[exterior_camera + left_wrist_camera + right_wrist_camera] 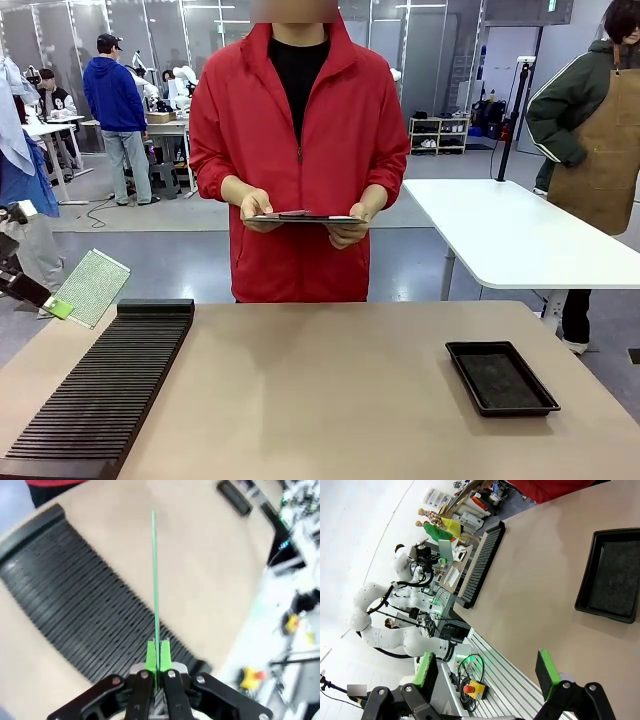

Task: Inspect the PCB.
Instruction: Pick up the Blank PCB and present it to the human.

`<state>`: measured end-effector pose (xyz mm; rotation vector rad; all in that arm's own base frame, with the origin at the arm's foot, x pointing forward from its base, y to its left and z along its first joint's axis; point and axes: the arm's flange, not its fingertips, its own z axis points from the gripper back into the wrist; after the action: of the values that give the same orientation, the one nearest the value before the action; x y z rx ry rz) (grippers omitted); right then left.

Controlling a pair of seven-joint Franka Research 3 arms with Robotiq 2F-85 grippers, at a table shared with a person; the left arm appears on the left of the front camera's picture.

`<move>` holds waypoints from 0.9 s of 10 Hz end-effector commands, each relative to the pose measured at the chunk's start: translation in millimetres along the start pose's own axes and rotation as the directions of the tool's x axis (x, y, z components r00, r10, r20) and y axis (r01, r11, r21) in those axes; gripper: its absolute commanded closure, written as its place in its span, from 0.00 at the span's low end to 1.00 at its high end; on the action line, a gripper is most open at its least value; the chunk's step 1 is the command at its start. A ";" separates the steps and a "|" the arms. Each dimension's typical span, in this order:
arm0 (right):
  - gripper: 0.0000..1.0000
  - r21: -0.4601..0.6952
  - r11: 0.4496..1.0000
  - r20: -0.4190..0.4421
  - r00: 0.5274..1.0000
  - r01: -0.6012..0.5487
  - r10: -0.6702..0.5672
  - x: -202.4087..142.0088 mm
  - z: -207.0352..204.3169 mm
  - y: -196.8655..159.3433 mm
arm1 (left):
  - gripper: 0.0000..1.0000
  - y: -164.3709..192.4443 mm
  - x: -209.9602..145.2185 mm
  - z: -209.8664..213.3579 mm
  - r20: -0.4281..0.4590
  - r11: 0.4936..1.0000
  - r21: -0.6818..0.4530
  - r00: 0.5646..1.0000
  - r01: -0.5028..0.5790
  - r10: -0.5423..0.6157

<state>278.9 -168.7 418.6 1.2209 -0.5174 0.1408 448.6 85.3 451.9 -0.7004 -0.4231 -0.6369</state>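
**Near:** the left fingers [150,656] are pinched shut on the near edge of the PCB [154,575]. Seen edge-on, the board runs straight out along their line, its long axis pointing away from the wrist above the slotted black rack [75,605].

**Middle:** the right fingers [547,672] stand wide and empty over the counter [535,580], well apart from the board.

**Far:** the person holds a clipboard [305,217]. Judged from this, only the left arm can present the board.

Slotted rack [105,390] lies along the left side of the table [320,400]; tray [500,378] sits on the right side, well apart. The PCB [92,287] hangs in the left claw [58,308] near the table's far left corner, beside the rack's far end. A person [300,150] stands behind the far edge, holding a clipboard [305,217].
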 end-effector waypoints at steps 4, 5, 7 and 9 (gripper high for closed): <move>0.00 0.010 1.000 0.013 1.000 -0.007 0.007 1.2 1.2 0.4 | 1.00 2.4 -10.5 -5.9 0.063 0.997 -0.038 0.996 -0.066 0.069; 0.00 0.010 1.000 0.013 1.000 -0.007 0.007 1.2 1.2 0.4 | 1.00 2.4 -10.5 -5.9 0.063 0.997 -0.038 0.996 -0.066 0.069; 0.00 0.010 1.000 0.013 1.000 -0.007 0.007 1.2 1.2 0.4 | 0.97 1.4 -13.4 -11.3 0.079 0.996 -0.036 0.993 -0.083 0.086; 0.00 0.010 1.000 0.013 1.000 -0.007 0.007 1.2 1.2 0.4 | 0.97 4.4 13.0 -22.7 -0.033 0.881 -0.366 0.950 -0.299 0.309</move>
<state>278.9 -168.7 418.7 1.2207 -0.5175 0.1409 442.8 67.0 433.1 -0.9464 -0.3313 -0.5035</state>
